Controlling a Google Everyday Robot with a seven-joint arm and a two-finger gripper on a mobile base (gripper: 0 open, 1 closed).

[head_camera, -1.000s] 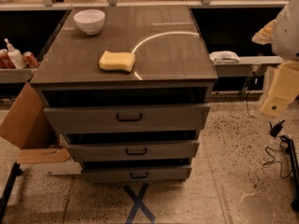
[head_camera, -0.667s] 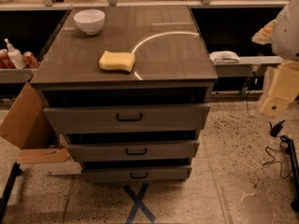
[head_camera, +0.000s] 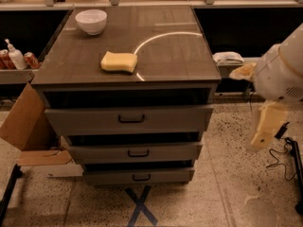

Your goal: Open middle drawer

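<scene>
The grey cabinet has three drawer fronts stacked below its top. The middle drawer is the mid-sized front, with a small dark bar handle at its centre. It sits between the tallest top drawer and the shortest bottom drawer. My white arm comes in at the right edge. My gripper hangs pale and cream-coloured to the right of the cabinet, about level with the top and middle drawers, apart from them.
A yellow sponge and a white bowl rest on the cabinet top. A cardboard box leans at the left. Cables lie on the floor at the right. A blue X is taped in front.
My arm and gripper have come down and slightly left, closer to the cabinet's right side. The drawers, sponge and bowl have not moved.
</scene>
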